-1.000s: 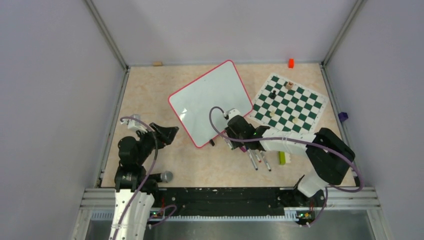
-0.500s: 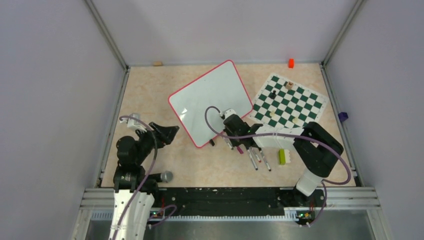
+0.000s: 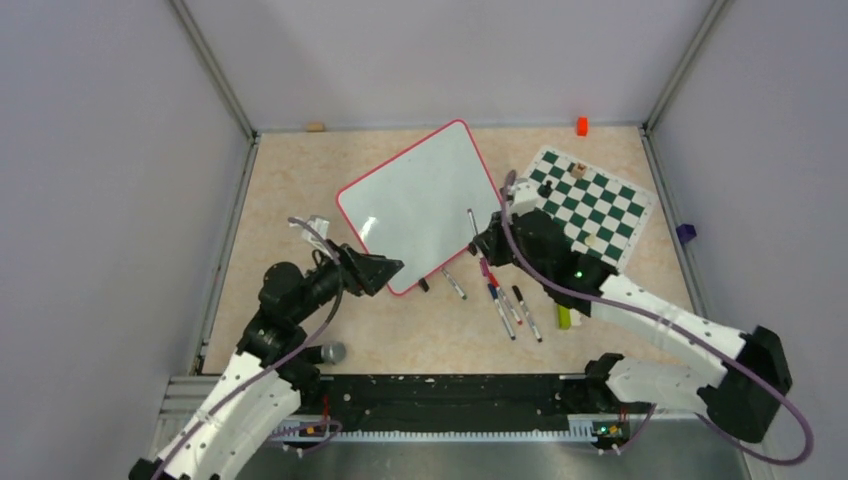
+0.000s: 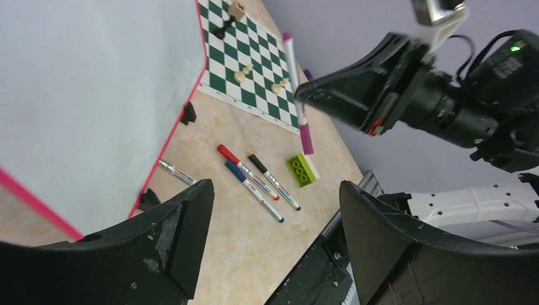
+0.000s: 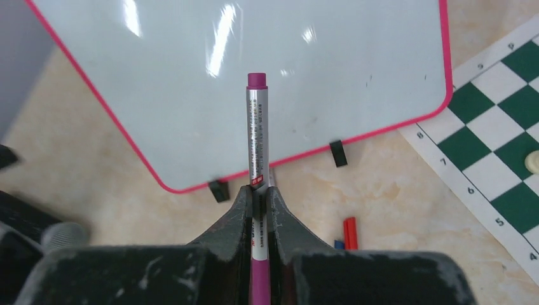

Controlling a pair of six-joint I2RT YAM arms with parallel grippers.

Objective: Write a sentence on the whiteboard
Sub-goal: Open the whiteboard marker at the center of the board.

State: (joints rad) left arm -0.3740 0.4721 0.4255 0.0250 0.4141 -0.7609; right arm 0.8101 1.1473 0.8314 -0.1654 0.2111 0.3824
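The whiteboard (image 3: 420, 195) lies tilted mid-table, glossy white with a red-pink rim. No lettering shows on it; the sentence is not in view. My right gripper (image 3: 483, 243) is shut on a purple marker (image 3: 472, 226) and holds it above the board's near right edge. In the right wrist view the gripper (image 5: 257, 197) pinches the marker (image 5: 257, 127) and its plain end points over the board (image 5: 159, 76). My left gripper (image 3: 388, 272) is open and empty at the board's near left corner. In the left wrist view (image 4: 273, 216) the board (image 4: 95, 95) lies to its left.
Several loose markers (image 3: 505, 305) and a green brick (image 3: 563, 317) lie near the board's front edge. The chequered chess mat (image 3: 580, 205) with a few pieces lies to the right. An orange block (image 3: 582, 126) and a wooden block (image 3: 316, 127) sit at the back wall.
My right gripper has lifted the purple marker off the table by the board's near right edge. My left arm has reached right to the board's near corner.
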